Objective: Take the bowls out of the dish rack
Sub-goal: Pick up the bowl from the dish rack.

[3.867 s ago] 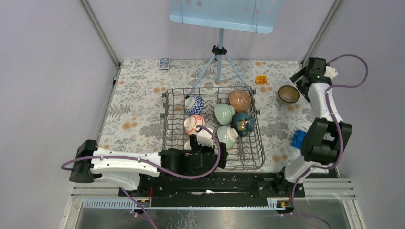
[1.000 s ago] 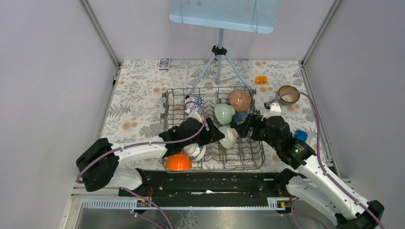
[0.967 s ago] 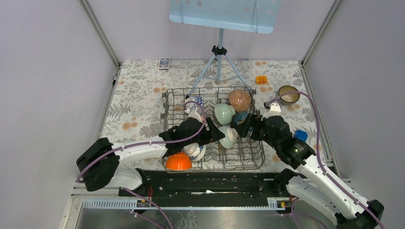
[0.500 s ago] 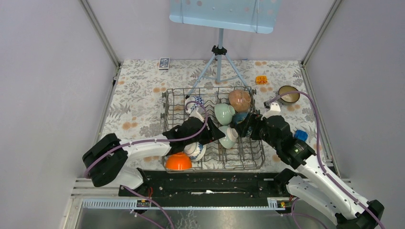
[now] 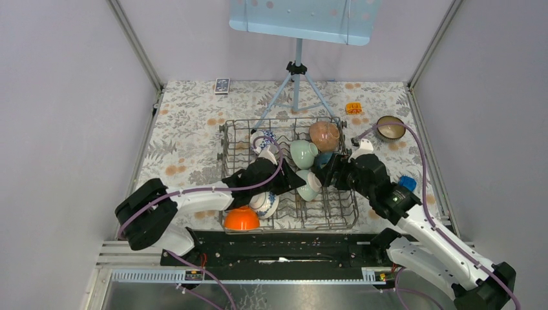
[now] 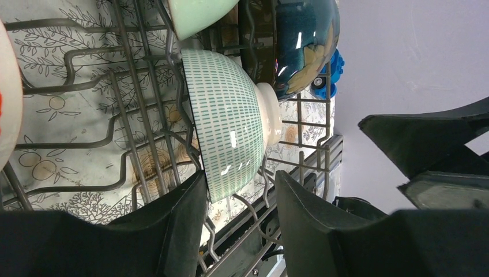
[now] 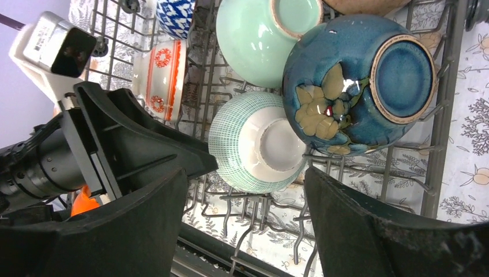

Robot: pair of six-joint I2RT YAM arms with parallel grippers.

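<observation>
We see the left pincer (image 6: 241, 180) spread, straddling the lower edge of the green-hatched bowl (image 6: 222, 124), which stands on edge in the dish rack (image 5: 224, 169); the right pincer (image 7: 245, 173), spread wide, faces it.

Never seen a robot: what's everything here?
dish rack: one, grey, table centre
blue-and-white bowls: two, rack left, second nearer
red-and-white bowl: one, rack left
pale green bowl: one, rack middle
hatched bowl: one, green on white, rack near side
flowered bowl: one, dark blue, rack right
tan bowl: one, rack far right
orange bowl: one, rack near left
brown bowl: one, table far right
tripod stand: one, blue-grey, behind rack
dark card: one, table far left
small objects: two, orange far right, blue beside rack
left gripper: one, black, at hatched bowl
right gripper: one, black, by flowered bowl
</observation>
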